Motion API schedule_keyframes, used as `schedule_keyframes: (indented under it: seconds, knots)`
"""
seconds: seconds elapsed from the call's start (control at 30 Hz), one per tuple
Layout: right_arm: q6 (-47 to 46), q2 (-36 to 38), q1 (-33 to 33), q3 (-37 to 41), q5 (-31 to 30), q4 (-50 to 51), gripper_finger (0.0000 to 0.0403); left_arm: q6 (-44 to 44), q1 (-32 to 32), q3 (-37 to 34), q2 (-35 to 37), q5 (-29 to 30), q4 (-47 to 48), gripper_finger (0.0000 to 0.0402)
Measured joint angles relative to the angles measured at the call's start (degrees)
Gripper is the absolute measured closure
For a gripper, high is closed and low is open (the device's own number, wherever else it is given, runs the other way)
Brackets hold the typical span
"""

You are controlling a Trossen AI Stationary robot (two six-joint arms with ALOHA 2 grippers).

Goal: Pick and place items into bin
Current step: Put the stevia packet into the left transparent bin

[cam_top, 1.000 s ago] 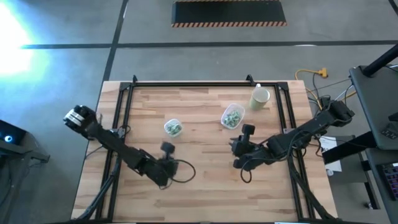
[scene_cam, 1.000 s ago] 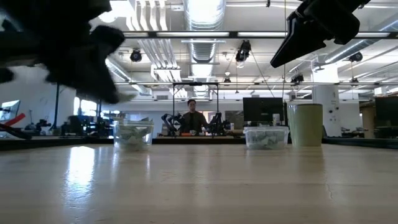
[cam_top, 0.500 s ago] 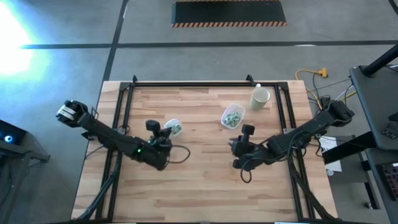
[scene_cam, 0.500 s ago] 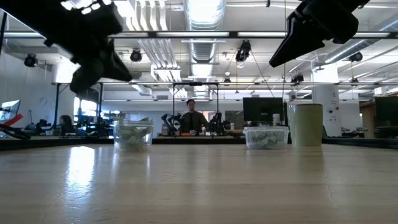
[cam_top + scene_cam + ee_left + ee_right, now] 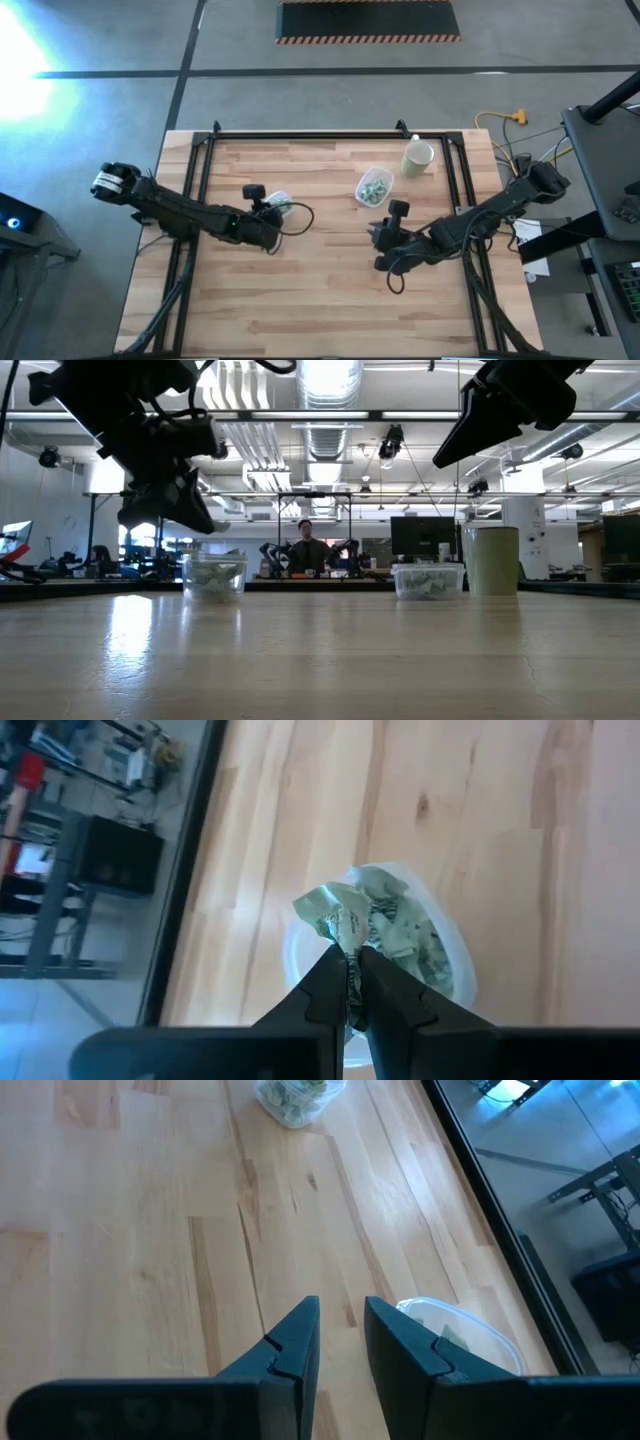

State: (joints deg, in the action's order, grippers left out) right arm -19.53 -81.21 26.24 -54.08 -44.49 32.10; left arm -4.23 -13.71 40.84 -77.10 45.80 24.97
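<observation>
The items are small crumpled pale green and white pieces. Many lie in a clear tub (image 5: 282,203) left of the table's middle and in a second clear tub (image 5: 374,187) farther right. My left gripper (image 5: 270,210) hangs just over the left tub (image 5: 455,965), shut on one piece (image 5: 335,915). In the low view the left gripper (image 5: 185,510) is a dark shape above that tub (image 5: 214,576). My right gripper (image 5: 340,1342) waits in the air near the right tub (image 5: 470,1335), nearly shut, with nothing between its fingers. My left gripper pinches one crumpled piece by its near end (image 5: 350,952) between its two fingertips. The rest of the piece sticks out past the tips. The fingers slant down from the table's left and near side. The piece is lifted clear, above the pile in the left tub.
A tall cream-coloured cup (image 5: 418,156) stands at the far right, beyond the right tub. A black frame (image 5: 330,135) runs along the table's far and side edges. The near half of the wooden table (image 5: 320,310) is bare. A person (image 5: 306,550) stands in the room behind.
My left gripper has swung from the table's near middle toward the far edge and come over the left tub, turning as it went. Its fingers have stayed shut. The right arm has kept still.
</observation>
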Motion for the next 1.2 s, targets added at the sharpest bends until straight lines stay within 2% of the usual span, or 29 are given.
schedule_keyframes:
  seconds: [0.4,0.6,0.97,1.07,1.2]
  knots:
    - [0.0,0.0,0.0,0.0,0.0,0.0,0.0330,0.0,4.6,-1.2,0.0,-1.0,-0.1,0.0391]
    - [0.0,0.0,0.0,0.0,0.0,0.0,0.0330,0.1,7.4,-2.1,0.0,-4.9,-1.8,0.0391]
    - [0.0,0.0,0.0,0.0,0.0,0.0,0.0330,0.6,7.8,-3.7,0.0,-5.5,-4.6,0.0389]
    - [0.0,0.0,0.0,0.0,0.0,0.0,0.0330,0.6,7.8,-3.7,0.0,-5.5,-4.8,0.0373]
    - [0.0,0.0,0.0,0.0,0.0,0.0,0.0330,0.5,7.8,-3.7,0.0,-5.5,-4.8,0.0329]
